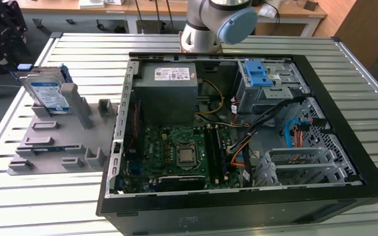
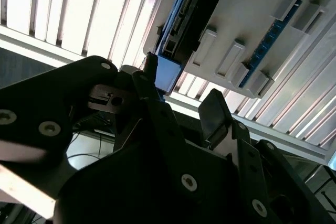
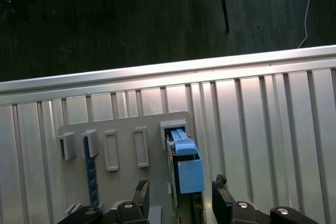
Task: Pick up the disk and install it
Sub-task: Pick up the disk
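First wrist view: gripper (image 3: 181, 199) looks down on the disk (image 3: 185, 142), which stands on edge in a slot of the grey fixture (image 3: 123, 129) with its blue handle (image 3: 190, 176) uppermost. Jaws are wide and hold nothing. The fingers (image 3: 221, 195) sit one on each side of the disk's thin edge with a clear gap on both sides. The closing line therefore runs across the disk's thickness, and its long top edge passes between the fingers, roughly square to that line. The tips look to be above the handle rather than around it, but depth is hard to judge from this angle. Exterior view: the fixture sits on the slatted table (image 1: 77, 49), to the exterior view's left of the open PC case (image 1: 241, 209). The disk is well apart from the drive cage (image 1: 274, 91), so it is not installed.
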Robot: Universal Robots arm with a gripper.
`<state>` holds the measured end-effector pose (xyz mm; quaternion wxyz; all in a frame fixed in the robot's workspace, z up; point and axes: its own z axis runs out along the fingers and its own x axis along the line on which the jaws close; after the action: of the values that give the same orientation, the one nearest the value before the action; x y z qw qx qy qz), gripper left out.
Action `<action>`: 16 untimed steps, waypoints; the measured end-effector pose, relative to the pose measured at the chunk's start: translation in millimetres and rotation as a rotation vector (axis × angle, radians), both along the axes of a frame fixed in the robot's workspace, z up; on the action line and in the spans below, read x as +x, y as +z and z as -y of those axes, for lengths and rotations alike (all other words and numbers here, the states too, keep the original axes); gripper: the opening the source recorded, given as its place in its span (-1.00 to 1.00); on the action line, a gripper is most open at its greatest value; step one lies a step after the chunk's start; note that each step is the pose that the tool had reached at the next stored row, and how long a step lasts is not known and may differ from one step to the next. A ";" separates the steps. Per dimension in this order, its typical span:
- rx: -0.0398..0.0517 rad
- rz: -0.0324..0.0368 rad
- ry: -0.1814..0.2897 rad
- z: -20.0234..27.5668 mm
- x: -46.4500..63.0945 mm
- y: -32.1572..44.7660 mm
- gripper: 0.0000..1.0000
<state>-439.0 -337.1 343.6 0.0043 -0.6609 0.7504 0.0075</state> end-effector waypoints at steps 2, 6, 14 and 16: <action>-0.0026 -0.0001 0.000 -0.2 -0.1 -2.6 0.18; -0.0058 0.0000 0.000 -0.5 0.1 -6.3 0.18; -0.0061 0.0000 0.001 -3.9 -1.8 -12.1 0.32; -0.0061 0.0001 0.007 -3.8 -2.1 -14.7 0.32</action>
<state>-441.1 -333.3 328.9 0.0023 -0.6635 0.7481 0.0052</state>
